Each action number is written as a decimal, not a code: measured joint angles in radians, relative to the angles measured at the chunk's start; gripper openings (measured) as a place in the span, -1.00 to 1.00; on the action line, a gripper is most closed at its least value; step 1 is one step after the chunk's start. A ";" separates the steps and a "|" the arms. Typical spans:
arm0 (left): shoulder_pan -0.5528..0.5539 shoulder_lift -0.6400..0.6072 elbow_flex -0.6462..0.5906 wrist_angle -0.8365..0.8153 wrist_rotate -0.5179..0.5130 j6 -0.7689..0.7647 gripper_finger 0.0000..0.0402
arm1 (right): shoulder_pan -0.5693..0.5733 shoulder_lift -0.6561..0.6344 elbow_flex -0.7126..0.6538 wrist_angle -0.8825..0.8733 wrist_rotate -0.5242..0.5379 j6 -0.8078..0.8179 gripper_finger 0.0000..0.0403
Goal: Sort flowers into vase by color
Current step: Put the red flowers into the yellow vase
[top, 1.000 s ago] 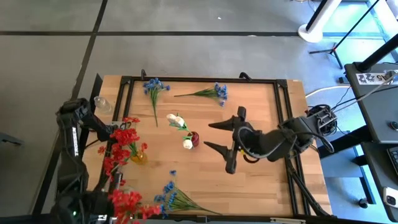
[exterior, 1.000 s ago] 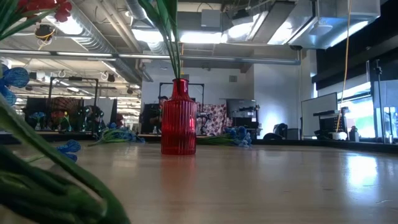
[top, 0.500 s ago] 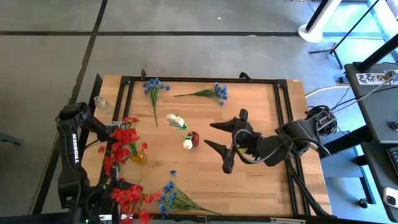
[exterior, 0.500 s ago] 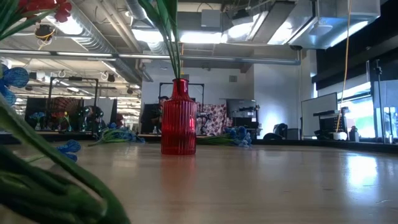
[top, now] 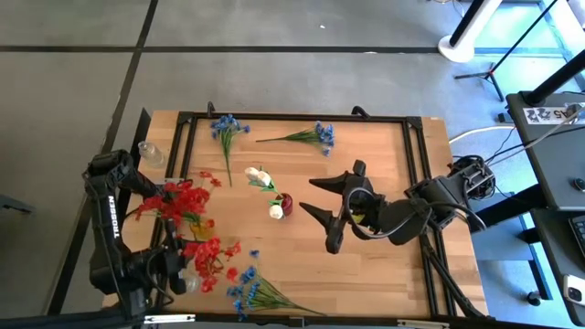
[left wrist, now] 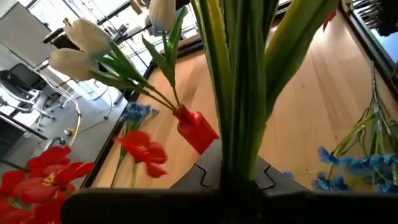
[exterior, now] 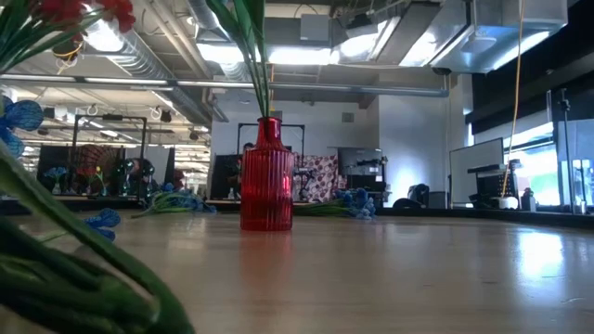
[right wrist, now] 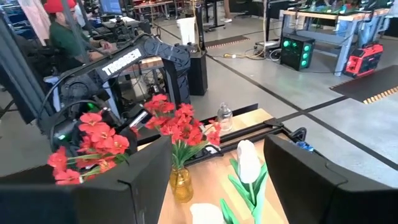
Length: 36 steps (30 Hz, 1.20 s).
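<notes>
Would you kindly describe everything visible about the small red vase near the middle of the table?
The red vase is small, vertically ribbed and glossy, looking like glass or plastic, with a narrow neck above a wider body. It stands upright on the wooden table near its middle. Green stems rise from its mouth, carrying white tulips. No gripper touches it; the open right gripper hovers beside it.

The left gripper (top: pixel 183 274) holds a red flower sprig (top: pixel 212 259) at the near left of the wooden table (top: pixel 384 274). Just beyond, more red flowers (top: pixel 178 199) stand in an amber vase (top: pixel 203 230). White tulips (top: pixel 260 179) sit in a red vase (top: pixel 286 203) mid-table. The right gripper (top: pixel 315 199), fingers spread, hovers right of it. 2 blue sprigs (top: pixel 313 136) lie far, 1 blue sprig (top: pixel 254 293) near
</notes>
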 joint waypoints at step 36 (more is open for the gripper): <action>-0.023 0.000 -0.111 0.013 -0.145 0.198 -0.95 | -0.001 0.000 0.000 0.001 0.000 0.051 0.25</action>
